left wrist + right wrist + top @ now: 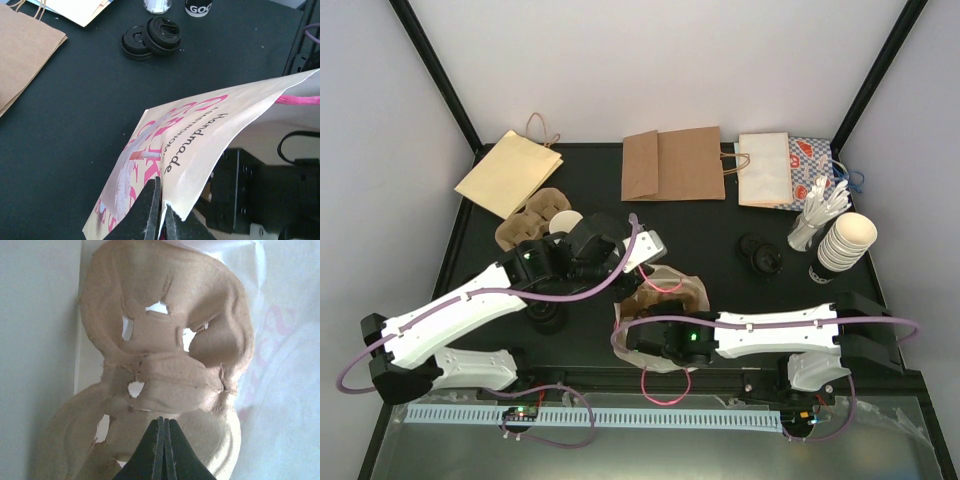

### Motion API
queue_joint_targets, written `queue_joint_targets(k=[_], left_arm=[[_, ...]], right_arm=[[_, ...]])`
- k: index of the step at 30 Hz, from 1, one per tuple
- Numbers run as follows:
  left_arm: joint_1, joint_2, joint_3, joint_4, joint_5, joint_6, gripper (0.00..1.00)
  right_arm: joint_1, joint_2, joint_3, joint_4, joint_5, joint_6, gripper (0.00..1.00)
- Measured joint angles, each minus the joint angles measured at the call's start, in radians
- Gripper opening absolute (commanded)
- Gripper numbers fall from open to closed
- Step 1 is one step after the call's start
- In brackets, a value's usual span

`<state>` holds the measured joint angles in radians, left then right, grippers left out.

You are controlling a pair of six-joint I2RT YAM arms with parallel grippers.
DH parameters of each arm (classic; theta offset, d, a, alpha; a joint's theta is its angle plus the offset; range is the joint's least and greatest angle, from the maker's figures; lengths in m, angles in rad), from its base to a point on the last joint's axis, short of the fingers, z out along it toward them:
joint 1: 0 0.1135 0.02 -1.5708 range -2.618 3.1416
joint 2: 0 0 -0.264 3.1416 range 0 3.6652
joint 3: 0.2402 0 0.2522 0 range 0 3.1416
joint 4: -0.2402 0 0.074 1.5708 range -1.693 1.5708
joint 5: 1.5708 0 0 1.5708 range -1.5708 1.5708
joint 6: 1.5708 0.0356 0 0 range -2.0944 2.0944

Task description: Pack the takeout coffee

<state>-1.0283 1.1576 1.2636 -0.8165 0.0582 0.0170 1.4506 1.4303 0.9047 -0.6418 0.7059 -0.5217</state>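
Left claw is pinched tight on the edge of a printed paper bag, white with pink lettering, holding that side of the bag's mouth up off the dark surface near the middle of its near edge. Right claw reaches into the same bag, its fingers pressed together over the middle of a pulp cup carrier that sits inside.

The white paper cup stands upright left of centre, toward the surface's far edge, well apart from the bag. It is at the right end of a second pulp carrier; whether it sits in a cell or just beside it is unclear. Two black lids lie toward the right edge.
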Motion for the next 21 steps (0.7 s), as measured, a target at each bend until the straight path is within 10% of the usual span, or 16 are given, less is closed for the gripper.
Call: queue_joint_targets(k=[21], left_arm=[[0.000,-0.039,-0.038,-0.020,0.016,0.027,0.02]], right_arm=[[-0.026,0.012,0.032,-0.134,0.106,0.197,0.01]])
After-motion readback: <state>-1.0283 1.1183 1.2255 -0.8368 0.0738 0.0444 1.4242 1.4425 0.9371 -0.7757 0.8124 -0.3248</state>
